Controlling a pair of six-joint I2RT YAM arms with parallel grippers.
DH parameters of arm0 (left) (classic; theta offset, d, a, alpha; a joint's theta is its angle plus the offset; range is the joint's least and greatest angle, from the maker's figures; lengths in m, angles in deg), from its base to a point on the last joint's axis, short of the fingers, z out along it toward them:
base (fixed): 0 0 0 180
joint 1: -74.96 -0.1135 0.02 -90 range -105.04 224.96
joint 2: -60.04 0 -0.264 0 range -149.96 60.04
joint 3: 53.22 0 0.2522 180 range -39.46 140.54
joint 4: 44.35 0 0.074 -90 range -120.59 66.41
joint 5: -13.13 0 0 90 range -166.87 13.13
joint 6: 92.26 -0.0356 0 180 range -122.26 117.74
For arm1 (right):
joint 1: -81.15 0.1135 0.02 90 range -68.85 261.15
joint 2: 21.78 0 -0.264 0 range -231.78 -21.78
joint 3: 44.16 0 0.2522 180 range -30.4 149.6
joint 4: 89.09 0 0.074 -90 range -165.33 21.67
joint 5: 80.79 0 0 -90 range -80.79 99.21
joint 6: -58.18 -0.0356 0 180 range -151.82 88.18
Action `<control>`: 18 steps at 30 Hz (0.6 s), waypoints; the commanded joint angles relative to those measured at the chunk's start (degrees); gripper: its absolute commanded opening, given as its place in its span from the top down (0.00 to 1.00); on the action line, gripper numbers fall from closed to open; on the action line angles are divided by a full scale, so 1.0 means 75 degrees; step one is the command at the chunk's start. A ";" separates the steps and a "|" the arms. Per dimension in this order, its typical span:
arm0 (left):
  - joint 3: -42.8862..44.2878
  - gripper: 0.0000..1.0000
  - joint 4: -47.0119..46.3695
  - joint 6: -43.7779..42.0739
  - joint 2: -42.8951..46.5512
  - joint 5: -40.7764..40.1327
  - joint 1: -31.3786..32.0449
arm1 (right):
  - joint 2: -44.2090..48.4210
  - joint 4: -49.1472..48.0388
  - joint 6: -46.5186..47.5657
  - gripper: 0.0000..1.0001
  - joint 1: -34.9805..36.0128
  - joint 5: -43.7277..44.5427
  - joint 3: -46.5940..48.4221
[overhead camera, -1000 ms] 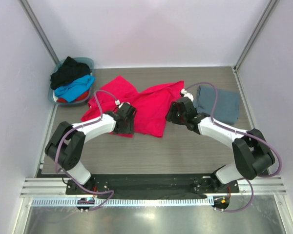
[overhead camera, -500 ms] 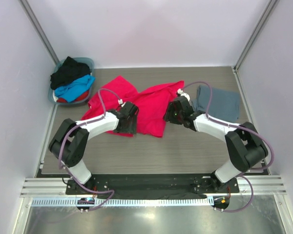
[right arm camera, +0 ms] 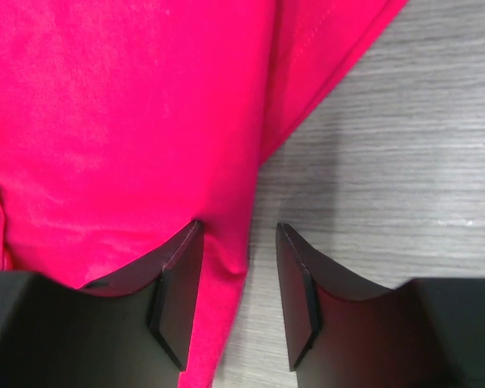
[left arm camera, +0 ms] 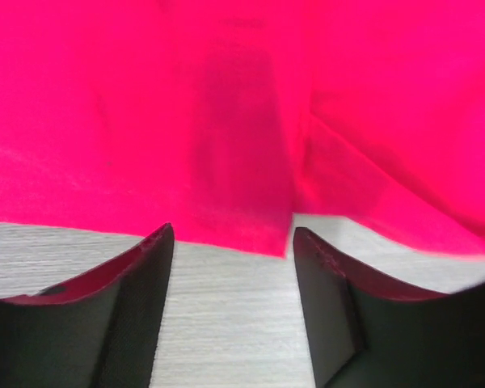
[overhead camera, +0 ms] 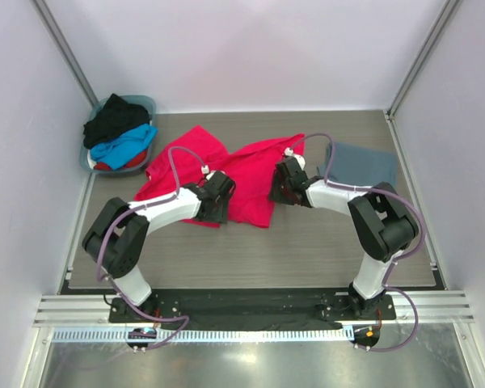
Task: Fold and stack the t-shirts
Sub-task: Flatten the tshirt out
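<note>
A: Where is the pink-red shirt point(overhead camera: 242, 174)?
B: Spread on the worktop point(overhead camera: 267, 250), toward the back, rumpled and unfolded. The grey-blue shirt point(overhead camera: 364, 166) lies flat in a rough rectangle to its right, near the worktop's right edge.
A: Left pincer point(left arm camera: 229, 238)?
B: Low at the near hem, on the shirt's left part. Jaws well apart. The hem lies just ahead of the tips, with bare wood between them. It holds nothing.
A: Right pincer point(right arm camera: 236, 234)?
B: At the shirt's right side. Jaws partly open, straddling the cloth's edge: one finger over pink cloth, the other over wood. A gap shows, so it is not clamped.
A: Other shirts?
B: In the basket point(overhead camera: 89, 162) at the back-left corner: black shirt point(overhead camera: 113, 120) on top, blue shirt point(overhead camera: 125, 144) under it, red shirt point(overhead camera: 117, 166) lowest, at the front.
</note>
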 commanded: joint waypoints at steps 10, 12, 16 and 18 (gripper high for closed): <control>0.0227 1.00 0.0251 0.0030 0.0009 -0.0705 -0.0094 | -0.0512 -0.0085 0.0319 0.78 0.0014 -0.0102 0.0545; 0.0157 1.00 0.0251 0.0053 0.0068 -0.0657 -0.0188 | -0.0513 0.0112 0.0342 0.92 0.0014 0.0049 0.0604; -0.0263 1.00 0.0029 0.0147 0.0722 -0.0342 -0.0656 | 0.0304 0.0395 0.0331 0.99 -0.0032 0.1044 0.0348; -0.0626 1.00 -0.0286 0.0206 0.0958 0.0138 -0.1089 | 0.0716 0.0465 0.0284 0.99 -0.0126 0.1537 0.0160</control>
